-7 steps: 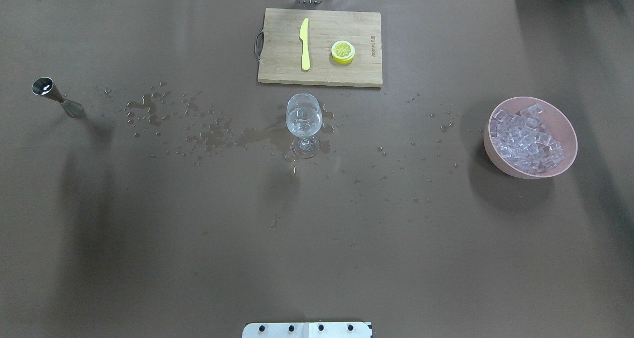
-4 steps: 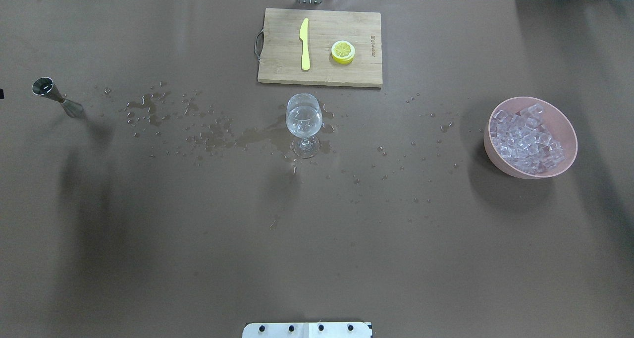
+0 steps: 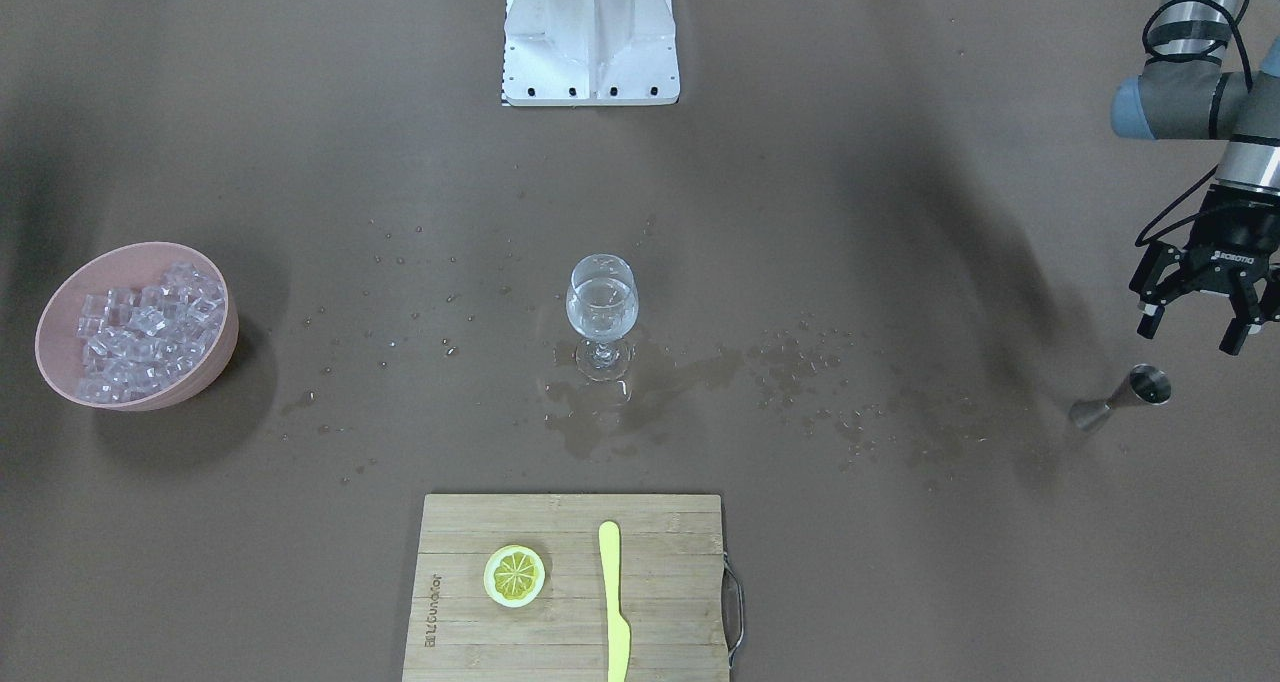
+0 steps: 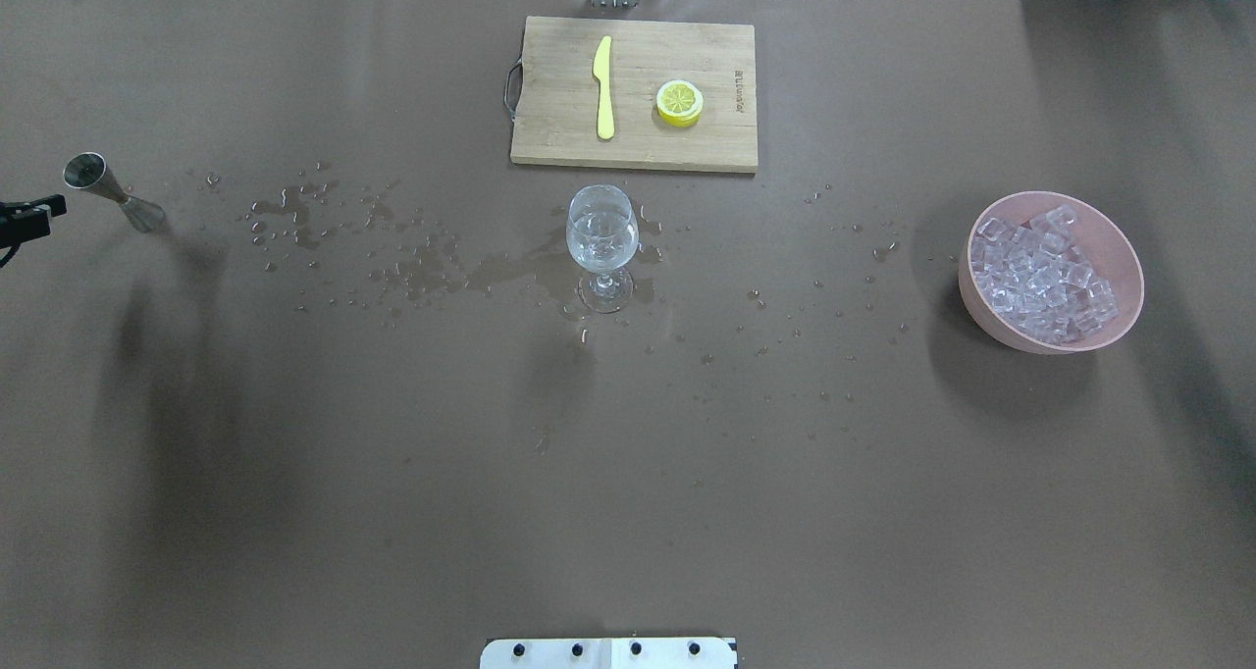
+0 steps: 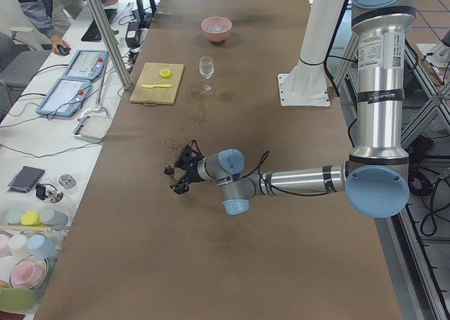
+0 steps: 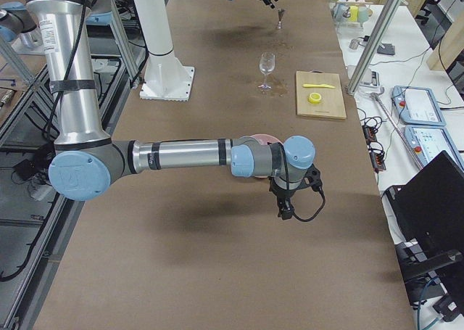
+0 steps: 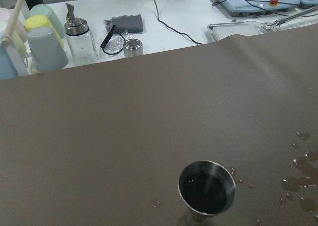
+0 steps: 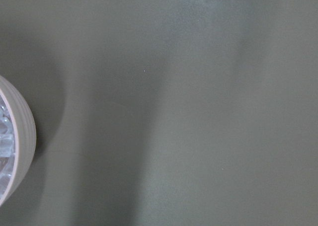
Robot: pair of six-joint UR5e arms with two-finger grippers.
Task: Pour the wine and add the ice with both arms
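Observation:
A stemmed wine glass [image 4: 602,242] stands mid-table with a little clear wine in it; it also shows in the front-facing view [image 3: 601,312]. A pink bowl [image 4: 1119,247] at the right holds the ice [image 4: 1042,275]. A steel jigger [image 4: 106,188] stands at the far left. My left gripper [image 3: 1190,335] is open and empty, hovering just beside the jigger [image 3: 1120,400], apart from it. The left wrist view looks down into the jigger [image 7: 206,188]. My right gripper [image 6: 286,199] shows in the exterior right view and at the top edge of the exterior left view, near the bowl [image 8: 25,136]; I cannot tell its state.
A wooden cutting board [image 4: 706,51] at the far edge carries a yellow knife [image 4: 603,85] and a lemon slice [image 4: 679,102]. Spilled droplets [image 4: 422,267] spread between jigger and glass. The white mounting block [image 3: 590,32] stands at the robot's side.
The tip of my left gripper has come into the overhead view at the left edge, beside the jigger. The glass, bowl and jigger have not moved.

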